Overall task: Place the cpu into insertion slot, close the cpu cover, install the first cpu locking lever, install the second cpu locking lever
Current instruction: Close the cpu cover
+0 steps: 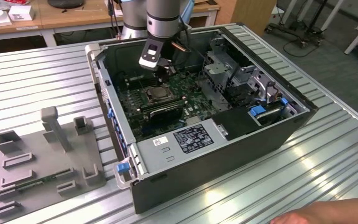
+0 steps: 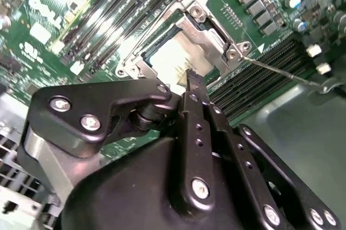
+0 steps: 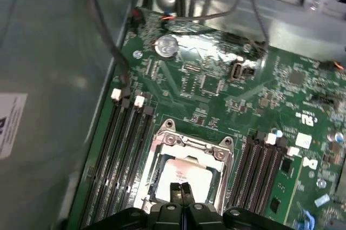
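The cpu (image 3: 181, 173) lies in the insertion slot (image 1: 156, 94) on the green motherboard, its pale face (image 2: 172, 57) showing through the cut-out. The silvery cpu cover (image 3: 190, 144) lies flat over it, framing it in both wrist views (image 2: 208, 34). A thin metal locking lever (image 2: 281, 73) sticks out from one socket corner across the memory slots. My gripper (image 1: 164, 71) hangs just above the socket. Its fingers are shut together with nothing between them, and its tips (image 3: 180, 189) hover over the cpu's edge (image 2: 190, 77).
The open computer case (image 1: 294, 122) walls in the board. A grey power supply box (image 1: 185, 137) sits at its near end and a drive cage (image 1: 219, 70) on the exterior view's right. A grey fixture tray (image 1: 42, 158) lies left. A person's hand (image 1: 328, 212) rests at the lower right.
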`<act>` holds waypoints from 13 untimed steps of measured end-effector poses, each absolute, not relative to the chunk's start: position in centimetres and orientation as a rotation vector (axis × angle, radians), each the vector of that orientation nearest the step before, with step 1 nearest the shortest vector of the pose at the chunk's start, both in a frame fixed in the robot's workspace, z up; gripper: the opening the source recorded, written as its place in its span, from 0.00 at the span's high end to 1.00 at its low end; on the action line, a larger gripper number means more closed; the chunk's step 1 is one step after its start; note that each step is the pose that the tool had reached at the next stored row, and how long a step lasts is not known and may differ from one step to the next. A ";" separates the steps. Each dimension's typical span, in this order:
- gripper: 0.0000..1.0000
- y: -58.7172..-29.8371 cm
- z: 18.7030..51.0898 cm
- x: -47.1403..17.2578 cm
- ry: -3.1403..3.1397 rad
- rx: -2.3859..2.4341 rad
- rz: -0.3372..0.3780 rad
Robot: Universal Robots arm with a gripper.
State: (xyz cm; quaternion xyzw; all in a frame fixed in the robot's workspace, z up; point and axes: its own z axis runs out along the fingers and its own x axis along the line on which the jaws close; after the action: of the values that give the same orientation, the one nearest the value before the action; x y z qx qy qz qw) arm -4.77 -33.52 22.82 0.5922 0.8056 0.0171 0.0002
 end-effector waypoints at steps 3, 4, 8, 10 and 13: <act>0.89 -33.5 22.8 -4.8 2.582 1.790 0.054; 0.89 -33.5 22.8 -4.8 2.598 1.767 0.054; 0.89 -33.5 22.7 -4.8 2.661 1.673 0.054; 0.89 -33.5 22.7 -4.8 2.691 1.625 0.054; 0.89 -33.5 22.7 -4.8 2.736 1.551 0.054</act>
State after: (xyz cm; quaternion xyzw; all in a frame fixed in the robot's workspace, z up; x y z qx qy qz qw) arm -4.77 -33.52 22.66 0.4931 0.8698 0.0170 -0.0018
